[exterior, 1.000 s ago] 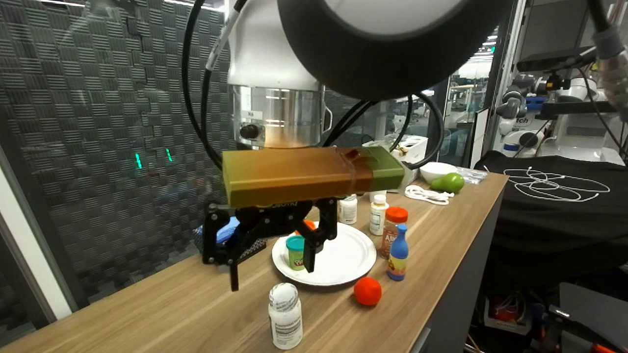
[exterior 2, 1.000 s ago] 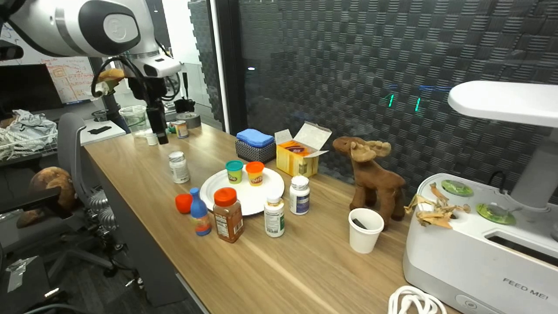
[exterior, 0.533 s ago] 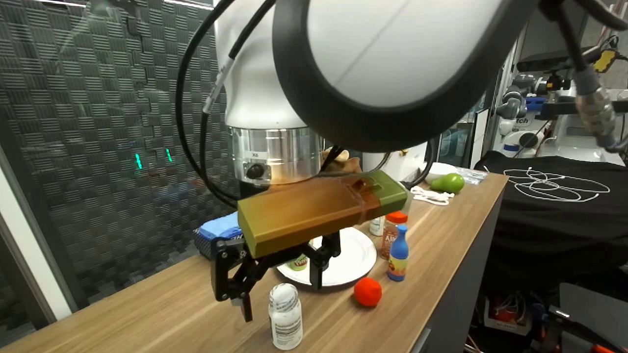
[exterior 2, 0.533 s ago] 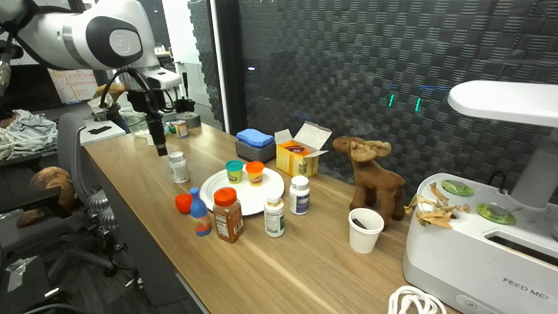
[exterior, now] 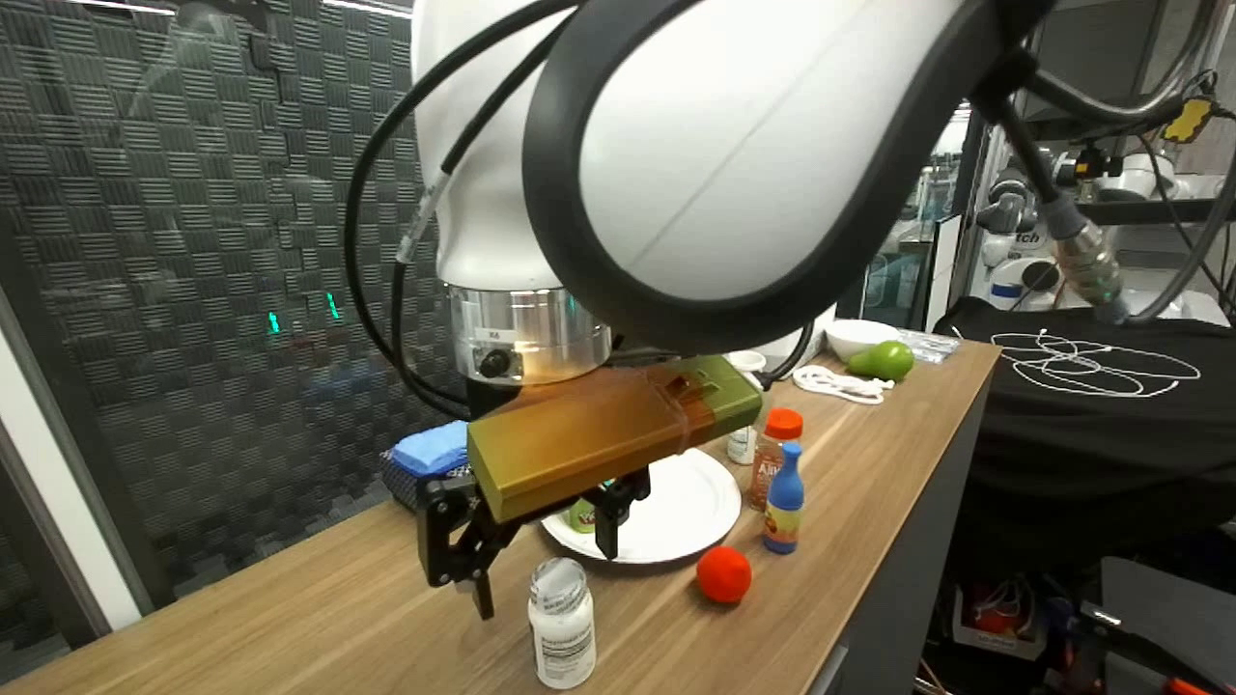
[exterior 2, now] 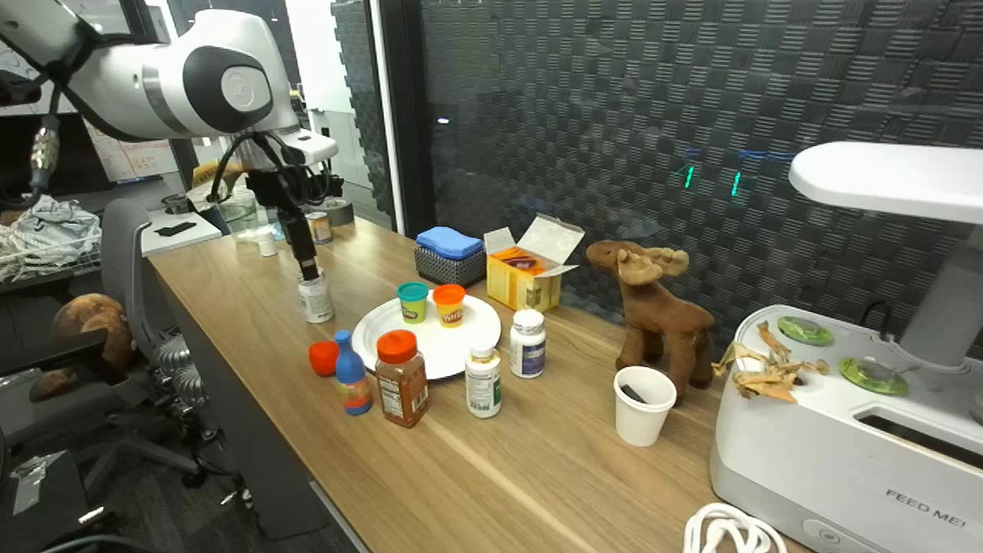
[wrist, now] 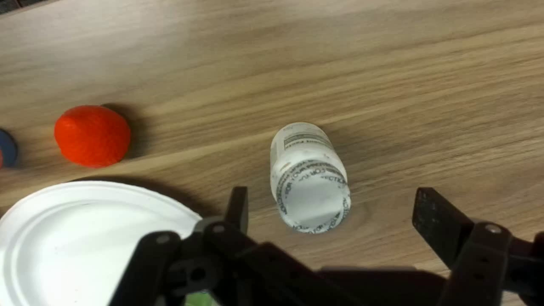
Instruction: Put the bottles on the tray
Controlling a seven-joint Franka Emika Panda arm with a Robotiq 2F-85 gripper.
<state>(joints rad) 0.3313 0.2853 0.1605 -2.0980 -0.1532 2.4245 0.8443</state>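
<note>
A white bottle with a sealed white cap stands upright on the table; it shows in both exterior views [exterior: 563, 642] [exterior 2: 316, 301] and in the wrist view [wrist: 302, 142]. My gripper [wrist: 331, 193] is open and empty, with its fingers above and to either side of the bottle's cap, apart from it. The tray, a round white plate [exterior 2: 438, 357] [wrist: 106, 212], holds two small tubs, one teal-lidded [exterior 2: 413, 306] and one orange-lidded [exterior 2: 450, 309]. Beside it stand two more white bottles [exterior 2: 483, 390] [exterior 2: 528, 352], a red-capped jar [exterior 2: 402, 390] and a blue bottle [exterior 2: 352, 376].
A red ball [wrist: 91, 136] lies between the tray and the table's front edge. A basket with blue cloth [exterior 2: 450, 265], an open yellow box [exterior 2: 524, 284] and a toy moose [exterior 2: 664, 322] stand along the wall. A paper cup [exterior 2: 643, 407] stands near a white appliance [exterior 2: 837, 453].
My gripper has come down toward the white bottle and shifted over it, staying open. The bottles, the tray and the tubs have not moved.
</note>
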